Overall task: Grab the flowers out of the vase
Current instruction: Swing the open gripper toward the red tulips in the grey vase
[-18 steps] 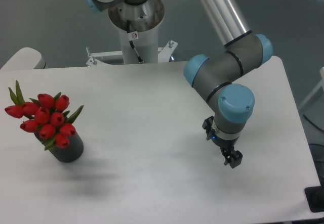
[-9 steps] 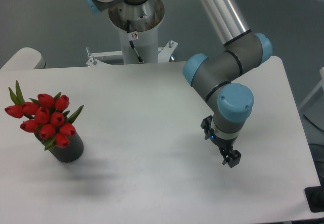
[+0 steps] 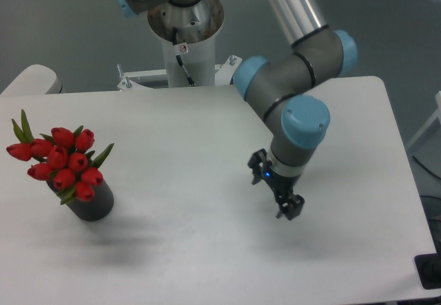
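Observation:
The flowers, a tight bunch of red tulip buds with green leaves, stand in the vase, a dark grey cylinder near the table's left edge. My gripper hangs over the right-centre of the white table, far to the right of the vase. It points down, its two black fingers spread apart with nothing between them. The grey and blue arm reaches down to it from the upper right.
The robot's white base column rises behind the table's far edge. A rounded white surface sits at the far left corner. A black object lies by the table's near right corner.
The arm has swung left, carrying the gripper about 45 pixels left and slightly up, toward the vase. The flowers and vase have not moved.

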Controlling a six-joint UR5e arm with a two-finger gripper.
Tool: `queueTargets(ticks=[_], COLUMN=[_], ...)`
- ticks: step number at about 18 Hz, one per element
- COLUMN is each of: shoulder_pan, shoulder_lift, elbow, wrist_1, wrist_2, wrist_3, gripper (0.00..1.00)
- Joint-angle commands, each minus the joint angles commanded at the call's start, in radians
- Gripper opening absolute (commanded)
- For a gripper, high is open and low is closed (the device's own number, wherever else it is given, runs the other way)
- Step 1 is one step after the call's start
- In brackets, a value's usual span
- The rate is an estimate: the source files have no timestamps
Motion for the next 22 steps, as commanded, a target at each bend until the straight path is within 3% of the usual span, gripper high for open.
queueTargets(ticks=[5,13,18,22], shoulder_pan=[-0.012,-0.029,-0.058,-0.097], shoulder_lift=[0.09,0.169,0.207,0.207], elbow=[-0.111,-0.247,-0.302,-0.31], wrist_1=[0.002,-0.002,0.003,0.005], wrist_2=[-0.164,-0.529,-0.69,-0.758], wrist_3=[-0.08,-0.13,-0.13,-0.132], gripper=[1.0,1.0,1.0,1.0])
